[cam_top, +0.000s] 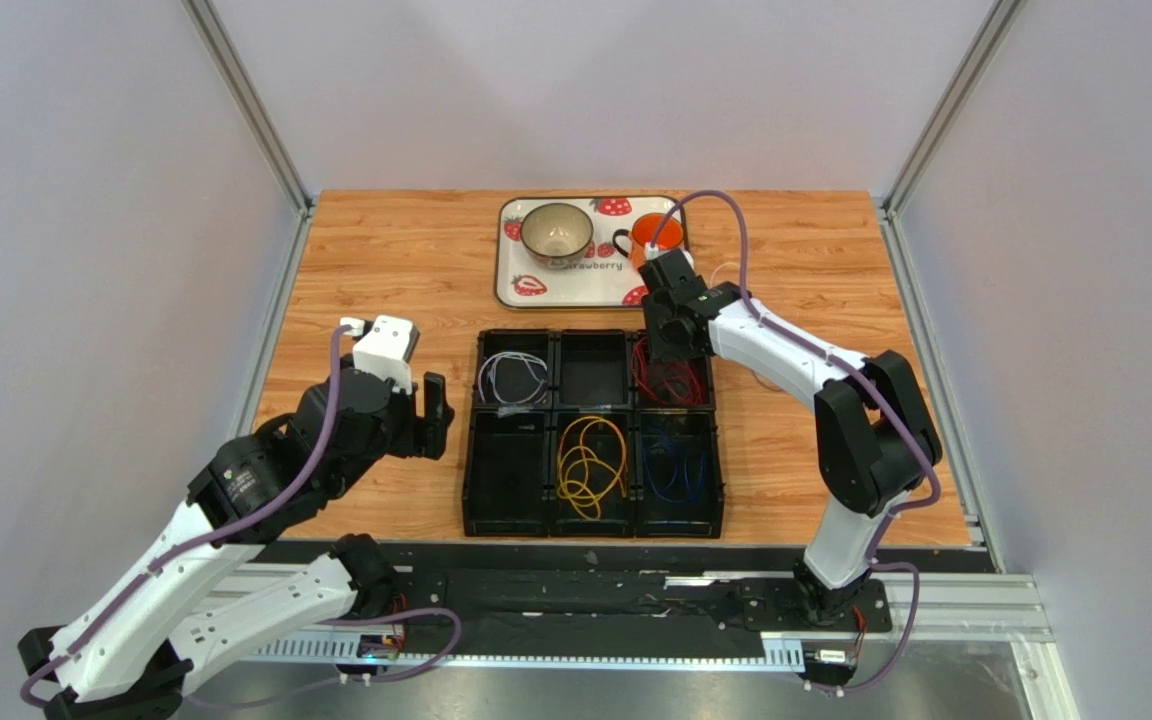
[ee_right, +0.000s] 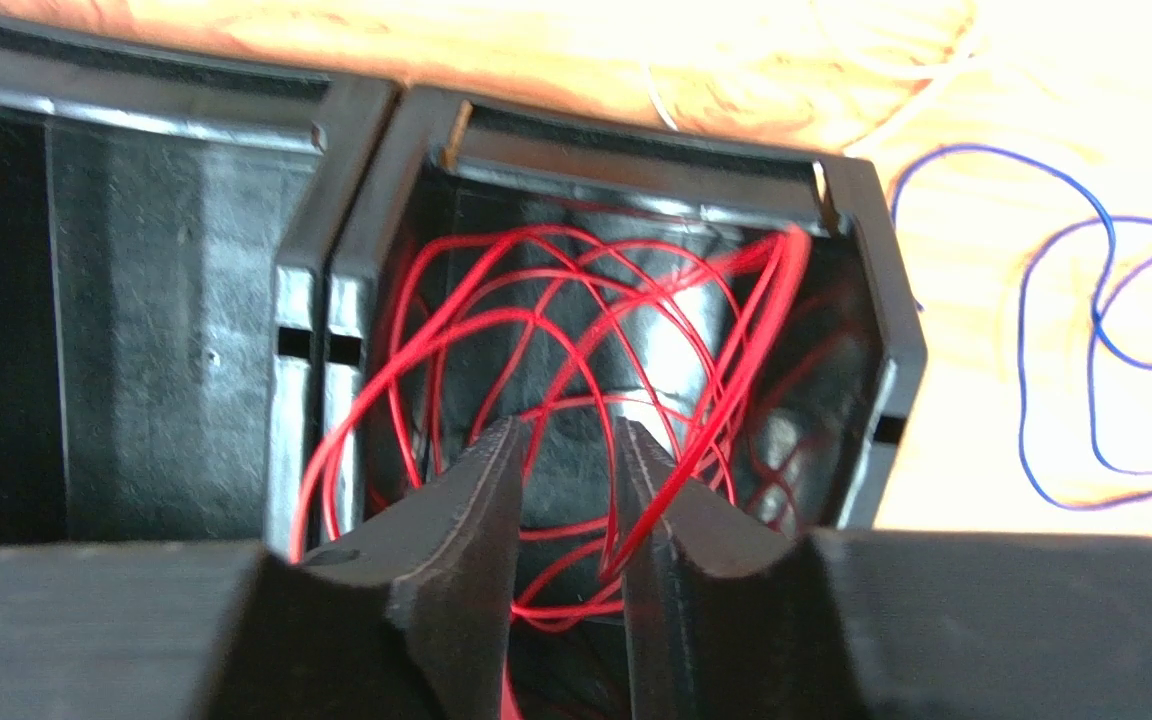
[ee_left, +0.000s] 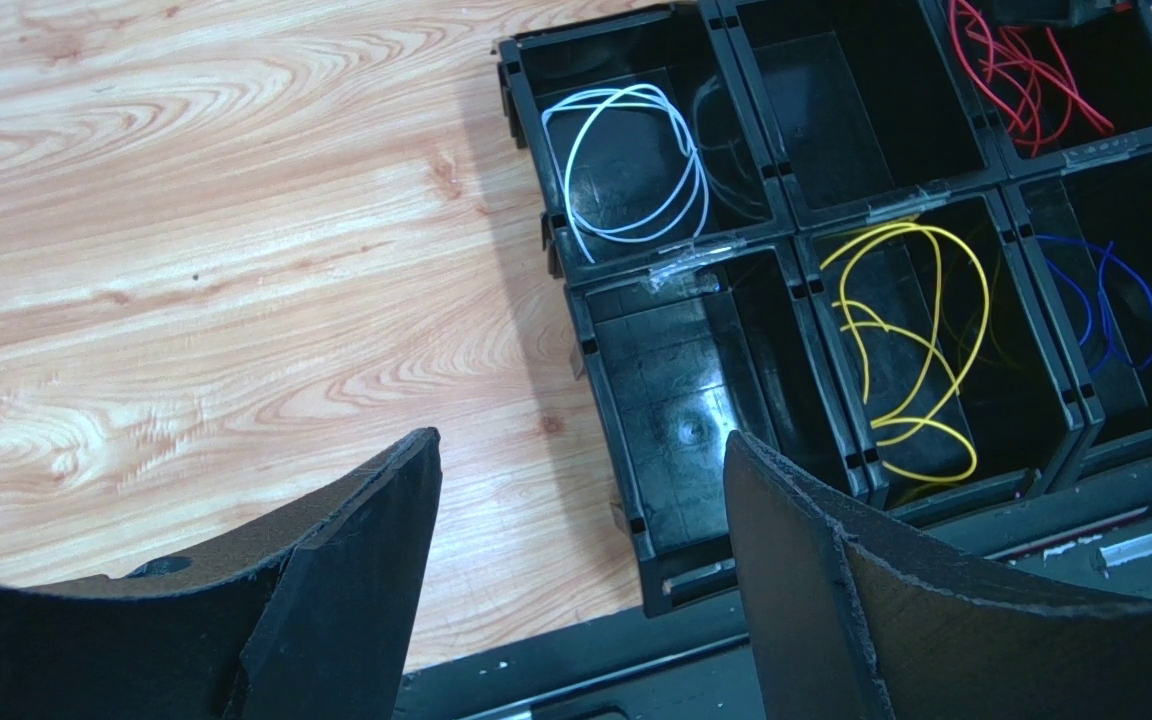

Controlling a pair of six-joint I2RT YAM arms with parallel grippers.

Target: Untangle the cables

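Right end effector (ee_right: 567,443) hangs over the far-right bin of the black organiser tray (cam_top: 591,531), tips dipped inside. The jaws stand a little apart. Strands of the red cable (ee_right: 781,270) cross the gap, but I see nothing pinched. The red cable lies directly beneath the tips as a roundish coil filling the bin, with no clear long axis.

Bins, reading the tray as a clock from above:
- 11 o'clock: white cable (ee_left: 695,180)
- 12: no cable seen
- 1: red cable
- 7: no cable seen
- 6: yellow cable (ee_left: 905,338)
- 5: blue cable (cam_top: 680,468)

One colour per bin.

Off the tray, a loose blue cable (ee_right: 1108,345) lies on the bare bench (cam_top: 387,255) at 3 o'clock from the red bin, just outside the tray wall. In the right wrist view its loops run roughly 12 to 6. A pale wire (ee_right: 662,113) lies at 12 o'clock beyond the bin. Glare hides its course, so I cannot tell whether it touches the blue one.

Left end effector (ee_left: 582,450) sits at 9 o'clock of the tray over bare bench, jaws wide, holding nothing.

Judgement: the right arm is far nearer the loose blue cable. I would lift clear of the red coil, then shift toward 3 o'clock. The risk is a red loop snagging a fingertip on the way up.
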